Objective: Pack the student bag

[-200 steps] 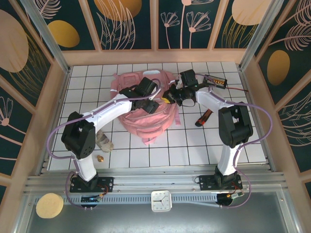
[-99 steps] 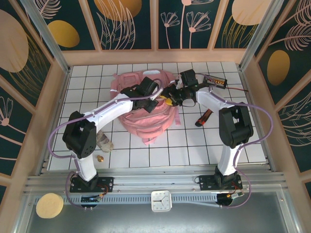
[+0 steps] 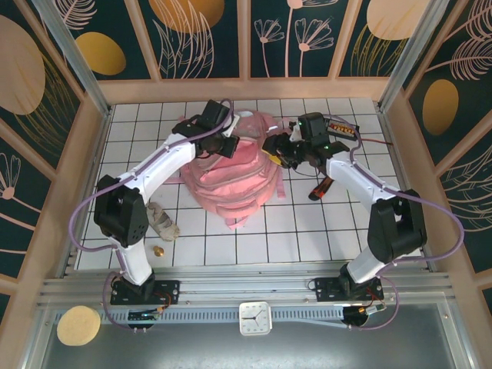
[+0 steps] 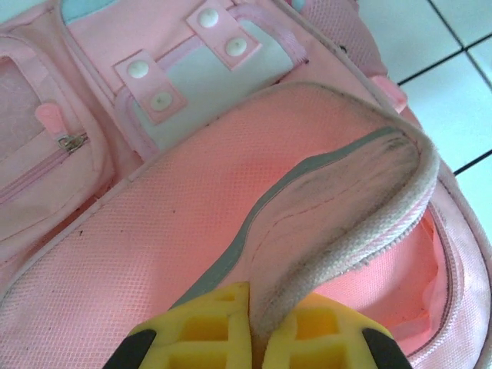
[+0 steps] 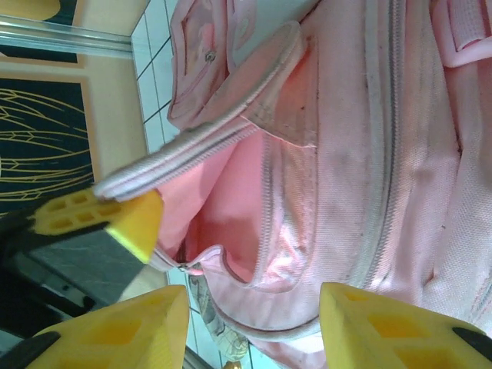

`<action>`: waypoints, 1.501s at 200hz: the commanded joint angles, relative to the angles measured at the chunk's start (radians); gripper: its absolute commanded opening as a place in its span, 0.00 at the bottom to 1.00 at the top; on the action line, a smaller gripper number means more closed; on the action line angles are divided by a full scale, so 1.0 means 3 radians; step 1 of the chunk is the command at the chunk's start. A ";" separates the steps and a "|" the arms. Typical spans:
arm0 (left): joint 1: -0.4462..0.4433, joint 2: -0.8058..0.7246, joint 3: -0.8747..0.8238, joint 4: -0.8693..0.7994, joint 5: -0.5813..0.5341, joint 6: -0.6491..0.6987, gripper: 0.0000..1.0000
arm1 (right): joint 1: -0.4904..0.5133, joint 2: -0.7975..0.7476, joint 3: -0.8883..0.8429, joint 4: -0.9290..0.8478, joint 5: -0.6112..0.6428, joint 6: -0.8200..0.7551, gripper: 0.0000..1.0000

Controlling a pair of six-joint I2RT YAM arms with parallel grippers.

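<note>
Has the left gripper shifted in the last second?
Yes. The left gripper, shut on the student bag, has moved toward the far wooden wall and slightly left.

We see a white tiled table (image 3: 231, 246). On it lies the pink student bag (image 3: 231, 184) in the middle. A red and black tool (image 3: 323, 187) is right of it, and a beige thing (image 3: 164, 224) and a small golden thing (image 3: 159, 250) are near its left.
</note>
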 commanded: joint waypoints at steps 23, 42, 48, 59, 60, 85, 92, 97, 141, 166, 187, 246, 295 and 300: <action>0.0017 -0.0117 0.0296 0.0259 0.0523 -0.0618 0.00 | 0.0271 0.0423 0.0434 -0.0430 0.0314 -0.0374 0.49; 0.0017 -0.0097 0.0297 0.0277 0.0618 -0.0683 0.00 | 0.0292 0.0668 0.0650 -0.0540 0.0411 -0.0439 0.50; 0.0017 -0.0097 0.0307 0.0273 0.0636 -0.0693 0.00 | 0.0303 0.0739 0.0728 -0.0585 0.0469 -0.0474 0.50; 0.0017 -0.0097 0.0339 0.0253 0.0637 -0.0693 0.00 | 0.0311 0.0876 0.0885 -0.0710 0.0580 -0.0550 0.49; 0.0017 -0.0100 0.0342 0.0249 0.0637 -0.0694 0.00 | 0.0311 0.0887 0.0899 -0.0724 0.0589 -0.0559 0.49; 0.0022 -0.0103 0.0463 0.0100 0.0505 -0.0592 0.00 | 0.0286 0.1105 0.1110 -0.1007 0.0899 -0.0836 0.41; 0.0030 -0.0113 0.0487 0.0061 0.0459 -0.0562 0.00 | 0.0261 0.1153 0.1120 -0.1082 0.0993 -0.0915 0.39; 0.0043 -0.0117 0.0501 0.0052 0.0446 -0.0553 0.00 | 0.0242 0.1181 0.1114 -0.1124 0.1047 -0.0972 0.38; 0.0124 -0.0159 0.0443 0.0097 0.0457 -0.0468 0.00 | 0.0051 0.0823 0.0643 -0.0582 0.0791 -0.1088 0.44; 0.0124 -0.0145 0.0259 0.0257 0.0417 -0.0365 0.00 | 0.0161 0.0408 0.0516 -0.0007 0.0484 -0.1351 0.61; 0.0129 -0.0055 0.0258 0.0288 0.0340 -0.0317 0.00 | 0.0486 -0.0021 0.0321 0.0266 0.0739 -0.2002 0.99; 0.0129 0.0090 0.0223 0.0343 0.0328 -0.0322 0.00 | 0.0725 -0.1089 -0.0788 0.1641 0.1122 -0.1557 0.99; 0.0129 0.0139 0.0311 0.0283 0.0324 -0.0321 0.00 | 0.0111 -0.0645 -0.0238 -0.0227 0.1447 -0.0934 0.95; 0.0129 0.0127 0.0298 0.0282 0.0334 -0.0316 0.00 | -0.0046 -0.0560 -0.0155 -0.0508 0.1423 -0.0792 0.92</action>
